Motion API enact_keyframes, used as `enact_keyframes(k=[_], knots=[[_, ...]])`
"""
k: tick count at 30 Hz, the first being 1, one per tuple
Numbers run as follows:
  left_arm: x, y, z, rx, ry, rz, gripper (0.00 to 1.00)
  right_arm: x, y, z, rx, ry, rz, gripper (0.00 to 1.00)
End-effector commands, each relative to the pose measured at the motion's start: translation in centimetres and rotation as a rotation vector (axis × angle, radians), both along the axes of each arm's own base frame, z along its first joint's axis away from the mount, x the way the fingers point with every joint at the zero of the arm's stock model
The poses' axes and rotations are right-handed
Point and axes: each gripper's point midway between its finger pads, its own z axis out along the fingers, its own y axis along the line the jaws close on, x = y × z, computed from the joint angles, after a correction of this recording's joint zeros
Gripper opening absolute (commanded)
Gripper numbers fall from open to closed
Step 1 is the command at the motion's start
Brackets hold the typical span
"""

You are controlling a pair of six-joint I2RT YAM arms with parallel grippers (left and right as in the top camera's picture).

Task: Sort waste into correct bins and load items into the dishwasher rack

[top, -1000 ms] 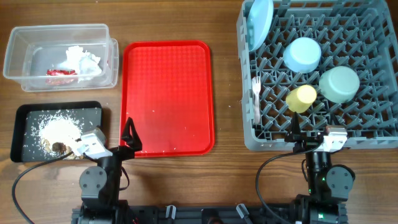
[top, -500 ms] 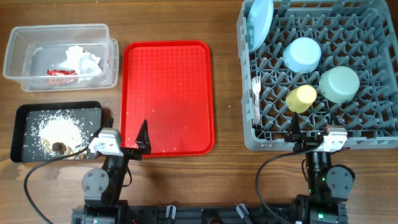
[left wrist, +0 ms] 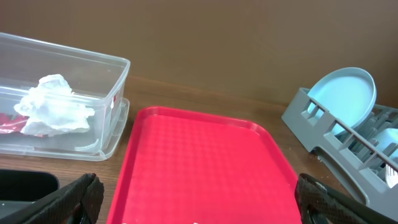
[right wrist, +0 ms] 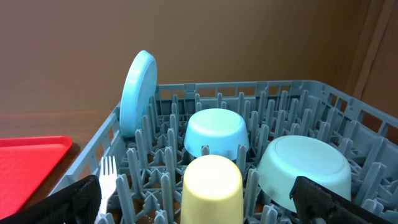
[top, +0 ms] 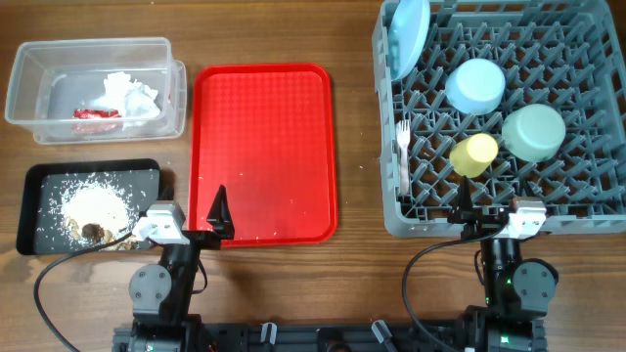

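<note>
In the grey dishwasher rack (top: 587,200) the pale blue plate (top: 409,37) stands on edge, with the blue bowl (top: 476,85), green bowl (top: 534,132) and yellow cup (top: 475,154) upside down and the white fork (top: 403,156) by the left wall. The clear tub (top: 29,93) holds the napkin (top: 130,95) and red wrapper (top: 96,114). Crumbs (top: 93,205) and a brown scrap (top: 90,232) lie in the black tray (top: 39,176). My left gripper (left wrist: 199,208) is open and empty over the red tray's near edge. My right gripper (right wrist: 199,205) is open at the rack's front, the cup (right wrist: 211,186) just beyond it.
A large flat red tray (top: 262,152) lies between the bins and the rack, with a few white specks near its front edge. Bare wooden table (top: 357,127) shows around everything. Cables run from both arm bases at the front edge.
The left gripper swung right, from beside the black tray toward the red tray's front edge, then eased back slightly. The right arm has not moved.
</note>
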Motion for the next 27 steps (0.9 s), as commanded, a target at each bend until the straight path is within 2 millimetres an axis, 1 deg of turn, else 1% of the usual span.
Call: enact_keyframes(k=[1, 8, 10, 11, 27], knots=[[0.0, 0.1, -0.2, 0.06, -0.005, 0.002, 1.0, 0.0, -0.1, 0.1, -0.013, -0.005, -0.009, 1.0], [0.0, 0.0, -0.2, 0.091, -0.008, -0.006, 1.0, 0.0, -0.1, 0.1, -0.013, -0.005, -0.008, 1.0], [-0.1, -0.8, -0.1, 0.181, -0.027, -0.059, 1.0, 0.0, -0.1, 0.1, -0.013, -0.005, -0.009, 1.0], [-0.1, -0.9, -0.1, 0.199, -0.031, -0.067, 1.0, 0.0, -0.1, 0.1, -0.013, -0.005, -0.009, 1.0], [-0.1, -0.9, -0.1, 0.201, -0.031, -0.063, 1.0, 0.0, -0.1, 0.1, -0.013, -0.005, -0.009, 1.0]])
